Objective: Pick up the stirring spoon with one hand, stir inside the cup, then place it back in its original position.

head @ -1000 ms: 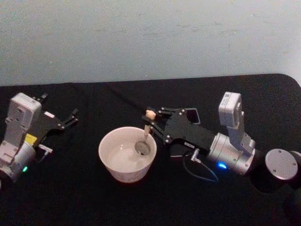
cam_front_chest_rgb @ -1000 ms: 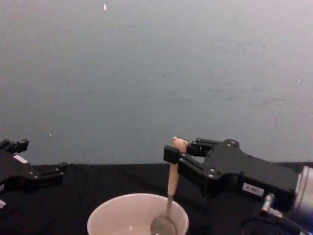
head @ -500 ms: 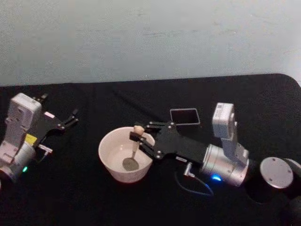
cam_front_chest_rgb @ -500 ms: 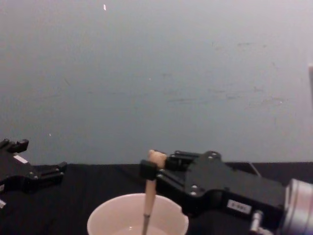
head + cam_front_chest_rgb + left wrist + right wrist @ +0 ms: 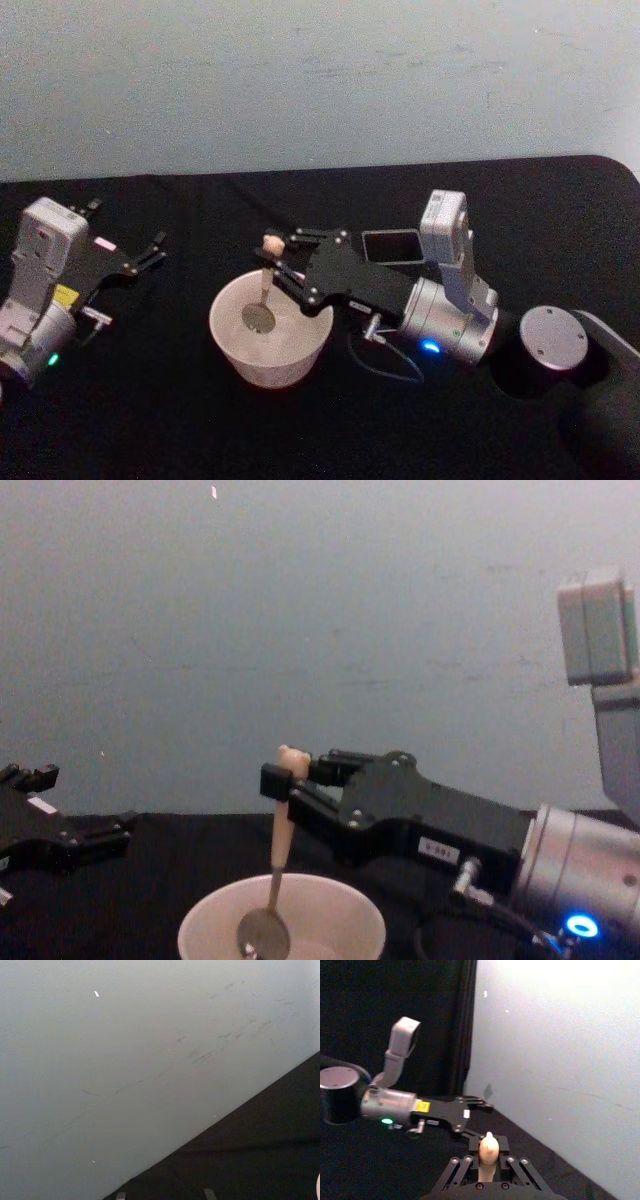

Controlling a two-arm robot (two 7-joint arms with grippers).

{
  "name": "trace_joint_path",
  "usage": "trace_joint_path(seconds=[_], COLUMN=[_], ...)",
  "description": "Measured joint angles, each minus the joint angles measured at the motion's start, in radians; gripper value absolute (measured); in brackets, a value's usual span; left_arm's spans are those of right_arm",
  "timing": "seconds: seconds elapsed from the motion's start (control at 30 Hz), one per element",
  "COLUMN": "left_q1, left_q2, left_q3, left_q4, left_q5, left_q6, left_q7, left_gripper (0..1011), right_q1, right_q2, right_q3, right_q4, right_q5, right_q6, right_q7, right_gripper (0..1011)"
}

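Observation:
The cream-white cup [image 5: 228, 345] stands on the black table, in the middle. My right gripper [image 5: 273, 259], black with a silver wrist, reaches over its rim from the right and is shut on the stirring spoon [image 5: 264, 285]. The spoon hangs nearly upright, its bear head on top and its metal bowl down inside the cup's left half. From the chest, the spoon [image 5: 281, 825] dips into the cup [image 5: 352, 922] below the right gripper [image 5: 277, 782]. The bear head of the spoon [image 5: 488, 1148] sits between the pads. The dark grey square holder [image 5: 392, 247] stands behind the right arm.
My left gripper [image 5: 127, 228] rests open at the table's left, well away from the cup; it also appears as the left gripper [image 5: 85, 802] and the left gripper [image 5: 476, 1106]. A dark cable [image 5: 385, 372] hangs in a loop under the right wrist. A pale wall backs the table.
My right gripper has swept left across the cup with the spoon, whose bowl went from the cup's right side to its left. The holder is still in view behind the arm. The left arm has not moved.

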Motion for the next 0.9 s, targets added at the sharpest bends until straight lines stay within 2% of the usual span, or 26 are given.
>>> trace_joint_path(seconds=[0.33,0.63,0.9], left_q1=[0.000,0.000,0.000], left_q2=[0.000,0.000,0.000], left_q3=[0.000,0.000,0.000], left_q4=[0.000,0.000,0.000], left_q5=[0.000,0.000,0.000], left_q6=[0.000,0.000,0.000], left_q7=[0.000,0.000,0.000], left_gripper=[1001,1001,1001], right_q1=[0.026,0.015,-0.011], right_q2=[-0.014,-0.004,0.021], right_q3=[0.025,0.037,0.050], right_q4=[0.050,0.041,0.010], right_q5=[-0.021,-0.026,-0.027], right_q6=[-0.014,-0.014,-0.007], right_q7=[-0.029,-0.035,-0.037], right_gripper=[213,213,213])
